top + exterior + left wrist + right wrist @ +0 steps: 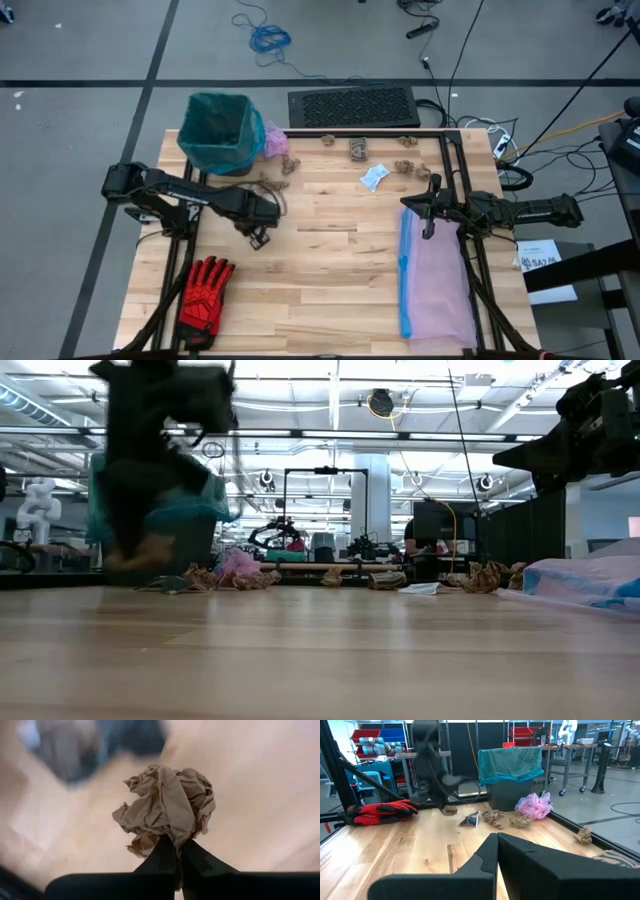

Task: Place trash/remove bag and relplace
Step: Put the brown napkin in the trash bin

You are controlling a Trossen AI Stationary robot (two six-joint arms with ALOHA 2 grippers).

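Note:
The bin with the teal-green bag [218, 130] stands at the table's far left. My left gripper [262, 237] points down near the table's middle left, shut on a tan crumpled paper lump [167, 805]. More trash lies along the far edge: brown lumps [405, 165], a pale blue scrap [375, 178] and a pink piece [275, 140] beside the bin. My right gripper [497, 840] waits level at the right side, shut and holding nothing. My left gripper pinches the paper lump by a crumpled fold at its edge [176, 839] between the two fingertips. The fingers come from above, pointing down. The lump [140, 555] hangs at the fingertips and looks clear of the tabletop.
A red-and-black glove [205, 298] lies at the near left. A pale lilac bag with a blue rim [435, 285] lies flat at the near right. A dark scrap [470, 820] and brown lumps [492, 816] lie in front of the bin. Bare wood spans the table's middle.

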